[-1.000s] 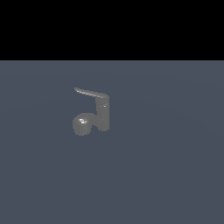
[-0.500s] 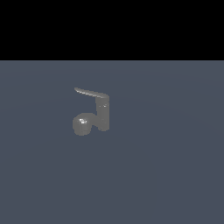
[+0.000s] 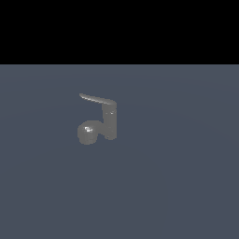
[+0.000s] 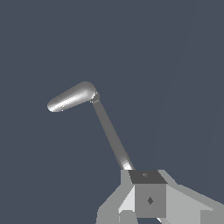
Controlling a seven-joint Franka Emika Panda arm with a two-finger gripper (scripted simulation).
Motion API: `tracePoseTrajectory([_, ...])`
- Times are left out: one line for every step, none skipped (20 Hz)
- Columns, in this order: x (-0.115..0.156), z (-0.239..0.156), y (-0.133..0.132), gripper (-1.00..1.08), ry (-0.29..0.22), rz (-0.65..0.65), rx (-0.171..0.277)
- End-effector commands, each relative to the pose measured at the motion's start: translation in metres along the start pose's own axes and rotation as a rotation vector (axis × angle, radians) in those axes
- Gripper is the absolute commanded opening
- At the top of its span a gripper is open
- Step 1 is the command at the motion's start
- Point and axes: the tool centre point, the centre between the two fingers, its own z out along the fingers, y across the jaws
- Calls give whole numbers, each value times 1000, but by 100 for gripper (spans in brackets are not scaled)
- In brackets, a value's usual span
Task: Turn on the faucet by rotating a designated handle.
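In the exterior view, your faucet (image 3: 109,122) stands left of centre on the grey floor (image 3: 177,177), its handle (image 3: 95,99) pointing left above the spout (image 3: 87,132). No writing shows anywhere. In the wrist view, the faucet's body runs to your gripper (image 4: 148,194); you cannot tell its jaw state.

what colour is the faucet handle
Dull metallic grey; the handle atop the faucet shows best in the wrist view.

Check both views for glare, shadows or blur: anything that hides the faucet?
Exterior view: dim, flat light, a small glint on the faucet spout, no clear cast shadow, soft, coarse edges. Wrist view: a bright sheen along the handle, sharp, gripper cropped at the frame edge.
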Motion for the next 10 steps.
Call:
tracePoseTrajectory([10, 9, -12, -100, -1, 60, 5])
tracePoseTrajectory([14, 12, -17, -100, -2, 83, 7])
tracePoseTrajectory([17, 16, -22, -100, -3, 107, 8])
tracePoseTrajectory([21, 20, -27, -100, -3, 130, 10])
tracePoseTrajectory([25, 23, -32, -100, -4, 154, 11])
tracePoseTrajectory([28, 27, -37, -100, -4, 178, 13])
tracePoseTrajectory([32, 32, -41, -100, -5, 201, 14])
tracePoseTrajectory([35, 36, -46, -100, -5, 225, 15])
tracePoseTrajectory([39, 40, -51, -100, -6, 249, 17])
tracePoseTrajectory([42, 44, -56, -100, -6, 273, 18])
